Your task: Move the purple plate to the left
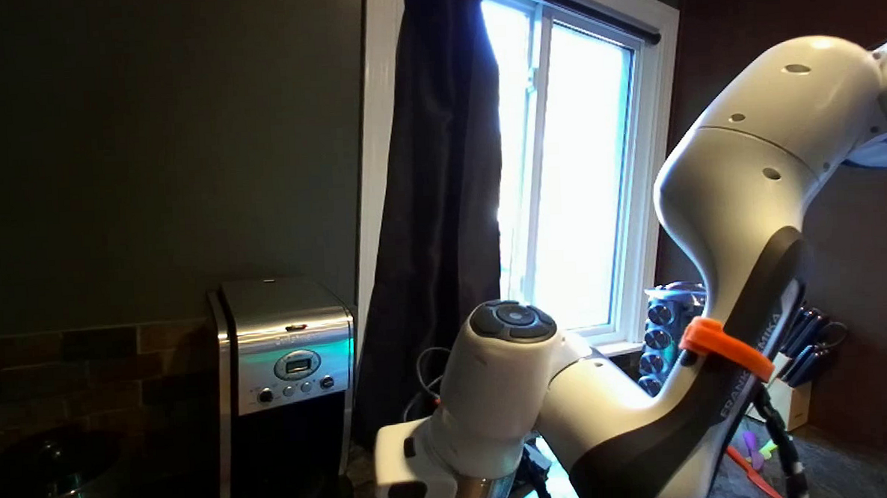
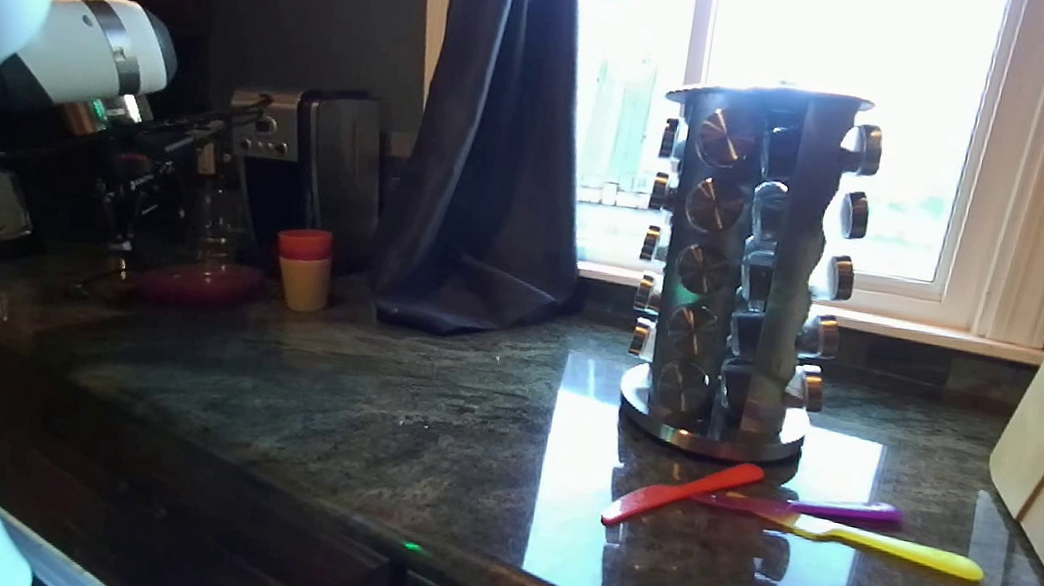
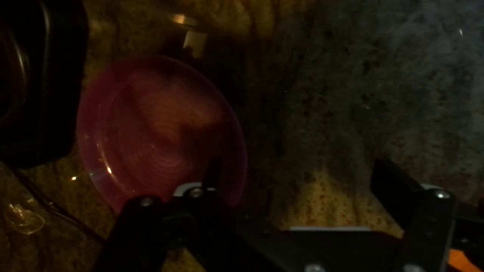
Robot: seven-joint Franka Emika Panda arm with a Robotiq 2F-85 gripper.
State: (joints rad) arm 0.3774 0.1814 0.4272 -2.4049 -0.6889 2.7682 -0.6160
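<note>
In the wrist view we see the tool (image 3: 298,168) standing wide, one finger overlapping the purple plate (image 3: 159,124) and the other off to its side (whether anything touches, we cannot tell). In an exterior view we find the plate on the dark surface (image 2: 345,411), near an orange cup (image 2: 304,244) nested in a yellowish cup (image 2: 304,284). Well apart from it, three knives (image 2: 811,508) lie in front of the spice rack (image 2: 713,258).

- Window (image 1: 579,176) blown out with white daylight, set in pale trim (image 1: 382,132)
- Dark curtain (image 1: 442,226) hanging beside the bright panes, down to the countertop (image 2: 423,431)
- Dim grey wall (image 1: 162,141), brick-like tiles (image 1: 97,369) low on it
- Reddish-brown wall (image 1: 871,260) across the window from the curtain
- Glossy speckled stone mirroring daylight, dark cabinets (image 2: 296,556) below
</note>
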